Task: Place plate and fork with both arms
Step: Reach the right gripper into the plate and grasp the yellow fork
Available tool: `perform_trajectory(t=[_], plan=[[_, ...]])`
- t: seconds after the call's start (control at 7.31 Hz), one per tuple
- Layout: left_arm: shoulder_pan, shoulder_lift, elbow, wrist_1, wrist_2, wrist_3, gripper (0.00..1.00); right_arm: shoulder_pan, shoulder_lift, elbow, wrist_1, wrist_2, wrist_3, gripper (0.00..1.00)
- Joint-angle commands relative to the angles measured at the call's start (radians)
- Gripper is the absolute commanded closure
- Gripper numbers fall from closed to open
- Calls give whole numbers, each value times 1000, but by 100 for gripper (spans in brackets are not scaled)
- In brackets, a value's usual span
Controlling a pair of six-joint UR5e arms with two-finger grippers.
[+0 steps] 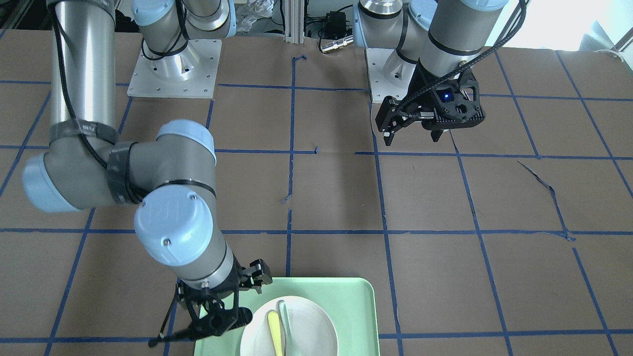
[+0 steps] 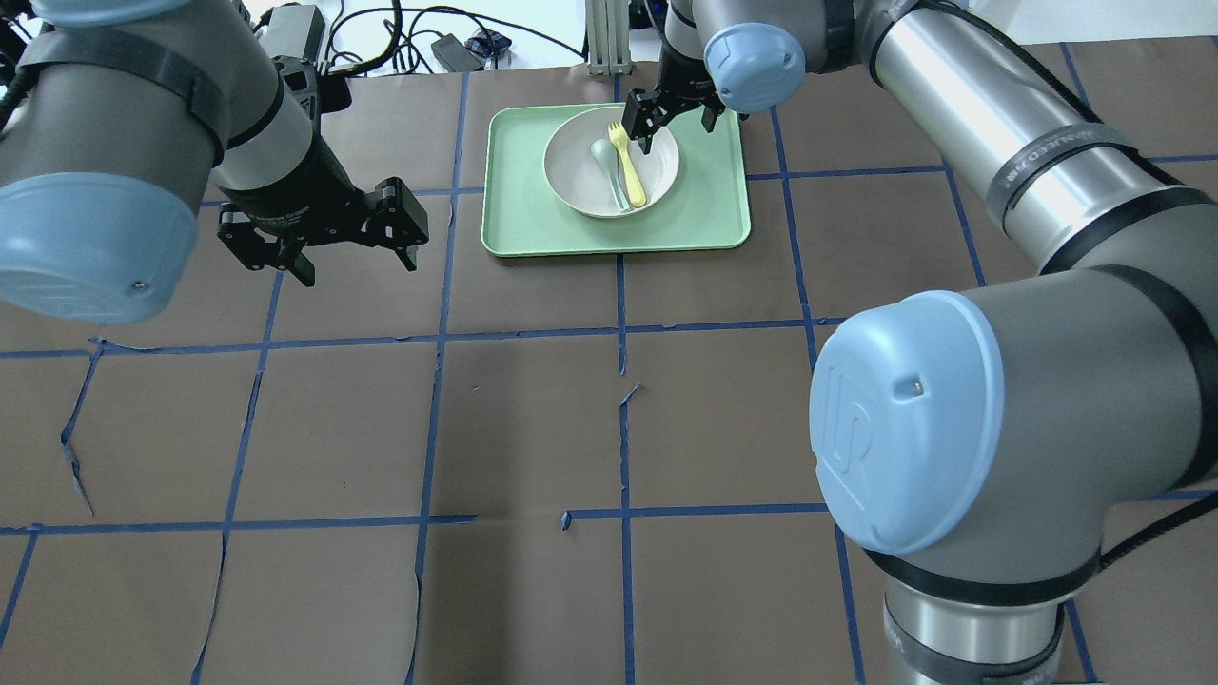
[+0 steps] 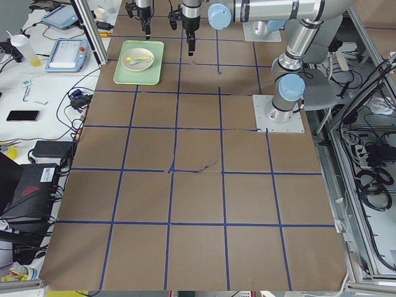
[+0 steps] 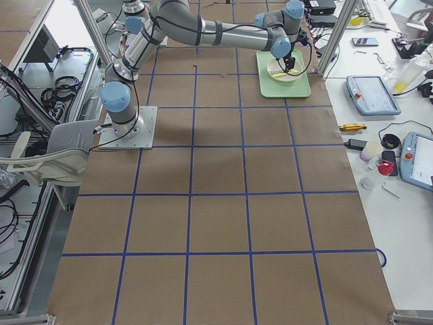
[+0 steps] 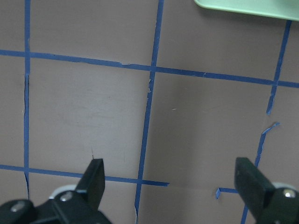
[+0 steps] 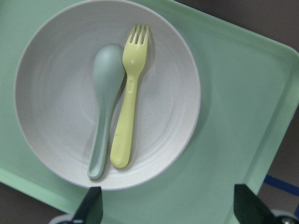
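Note:
The off-white plate (image 6: 56, 93) sits in the mint-green tray (image 6: 233, 140) at the far side of the table. The pale-yellow fork (image 6: 128, 102) lies in the plate beside a grey-green spoon (image 6: 105, 93). Overhead, the plate (image 2: 571, 176) holds the fork (image 2: 628, 171). My right gripper (image 2: 674, 124) is open and empty. It hovers over the plate's far rim, and in its wrist view (image 6: 170, 210) nothing lies between the fingertips. My left gripper (image 2: 354, 262) is open and empty over bare table left of the tray, as its wrist view (image 5: 173, 186) shows.
The tray (image 2: 533, 219) lies near the table's far edge, by cables and an aluminium post. The brown table surface carries a blue tape grid. The tray's corner (image 5: 247, 7) shows in the left wrist view. In the front view the right arm's elbow (image 1: 173, 232) hangs over the table.

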State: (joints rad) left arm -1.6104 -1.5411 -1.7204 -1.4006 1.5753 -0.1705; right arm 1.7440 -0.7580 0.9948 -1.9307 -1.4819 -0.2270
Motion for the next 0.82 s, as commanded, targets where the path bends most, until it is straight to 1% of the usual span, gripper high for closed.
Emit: perform_trajectory(t=[0.0, 0.14, 0.41, 0.55, 0.68], plan=[[0, -1, -2, 0, 0, 0, 0, 5, 113, -134, -27, 34, 30, 0], [0, -2, -2, 0, 5, 0, 0, 5, 146, -155, -30, 44, 28, 2], [0, -7, -2, 0, 8, -1, 0, 12, 157, -151, -27, 48, 28, 24], [1, -7, -2, 2, 8, -1, 0, 29, 157, -145, -27, 48, 35, 26], [3, -7, -2, 2, 8, 2, 0, 41, 163, -131, -25, 48, 40, 39]])
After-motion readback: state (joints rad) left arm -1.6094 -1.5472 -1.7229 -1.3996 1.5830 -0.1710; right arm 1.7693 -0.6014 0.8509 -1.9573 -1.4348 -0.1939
